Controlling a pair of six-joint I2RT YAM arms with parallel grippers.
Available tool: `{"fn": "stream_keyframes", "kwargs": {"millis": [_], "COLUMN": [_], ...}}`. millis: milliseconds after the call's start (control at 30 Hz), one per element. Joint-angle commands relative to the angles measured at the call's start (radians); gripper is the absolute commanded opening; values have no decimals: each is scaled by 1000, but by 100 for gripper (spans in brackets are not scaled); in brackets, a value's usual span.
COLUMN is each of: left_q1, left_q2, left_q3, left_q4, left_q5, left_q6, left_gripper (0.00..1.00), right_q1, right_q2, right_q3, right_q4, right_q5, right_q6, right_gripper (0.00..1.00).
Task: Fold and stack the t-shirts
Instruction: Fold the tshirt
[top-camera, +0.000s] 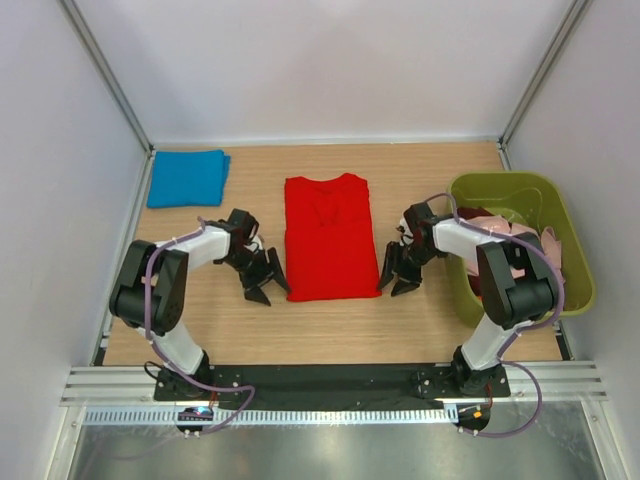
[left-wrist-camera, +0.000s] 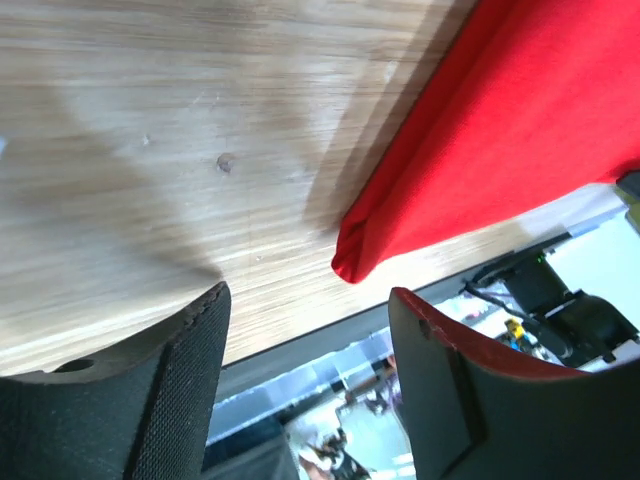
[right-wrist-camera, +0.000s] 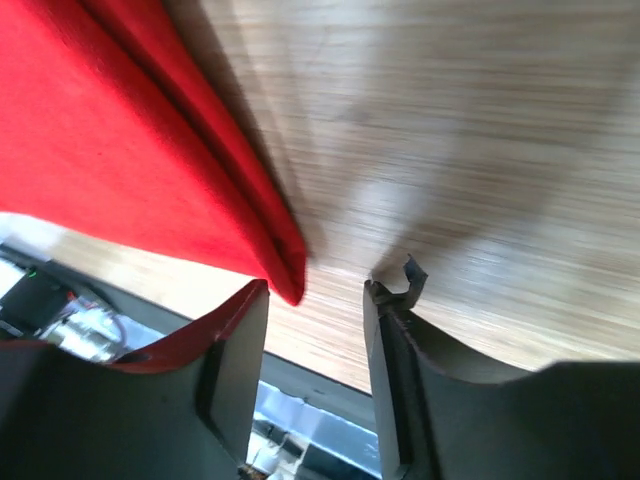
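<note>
- The red t-shirt (top-camera: 330, 240) lies flat in the middle of the table (top-camera: 200, 330). Its sides are folded in, so it forms a long rectangle with the collar at the far end.
- The left gripper (top-camera: 270, 288) sits just beside the shirt's near left corner, and the right gripper (top-camera: 397, 283) just beside its near right corner. On both, the jaws stand apart with nothing between them. In each wrist view the cloth corner lies just ahead of the gap.
- Risk, as I judge it: a pinch that catches only the top layer would pull the side fold open. If the two arms lift unevenly, the next fold would come out skewed.
- A folded blue t-shirt (top-camera: 187, 177) lies well to the far left of the red one, out of the way.
- The olive bin (top-camera: 500, 180) stands to the red shirt's right and holds loose shirts (top-camera: 490, 216). The right arm reaches across its near rim, so a wide swing could snag them.
</note>
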Motion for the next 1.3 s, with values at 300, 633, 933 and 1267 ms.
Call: {"fn": "stream_keyframes", "kwargs": {"millis": [300, 633, 933, 1267], "left_q1": [3, -3, -26, -26], "left_q2": [106, 165, 191, 208], "left_q3": [165, 117, 67, 70], "left_q4": [33, 130, 262, 333], "left_q5": [-29, 31, 80, 44], "left_q6": [79, 64, -14, 9], "left_gripper": [57, 56, 49, 17], "right_q1": [-2, 67, 65, 65], "right_q2": [90, 90, 137, 127], "right_q3": [170, 72, 54, 31], "right_q4": [-30, 102, 173, 268], "right_q5": [89, 63, 55, 26], "right_q6": [-122, -65, -57, -37], "right_gripper": [51, 50, 49, 30]}}
